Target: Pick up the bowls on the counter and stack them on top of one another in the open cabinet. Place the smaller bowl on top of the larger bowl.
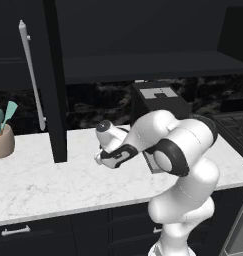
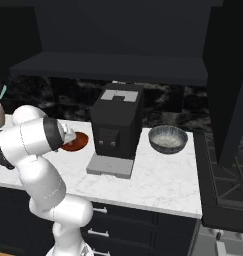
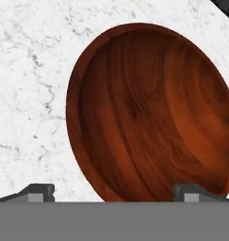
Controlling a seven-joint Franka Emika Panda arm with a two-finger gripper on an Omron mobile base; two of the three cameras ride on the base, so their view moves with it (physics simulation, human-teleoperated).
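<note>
The gripper (image 3: 113, 192) is wide open and holds nothing, just above the small bowl (image 3: 153, 113). This round, glossy, wood-grained bowl sits on the white veined counter (image 3: 31, 94).

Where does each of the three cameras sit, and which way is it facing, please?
Left base view: behind the arm, to its left, facing the counter, the utensil pot and the cabinet door; the arm rises lower right.
Right base view: behind, to its right, facing the coffee machine, the grey bowl and the brown bowl; the arm rises lower left.
Hand view: on the hand, looking down at the brown bowl between the open gripper tips.
Both base views share the counter and coffee machine.
</note>
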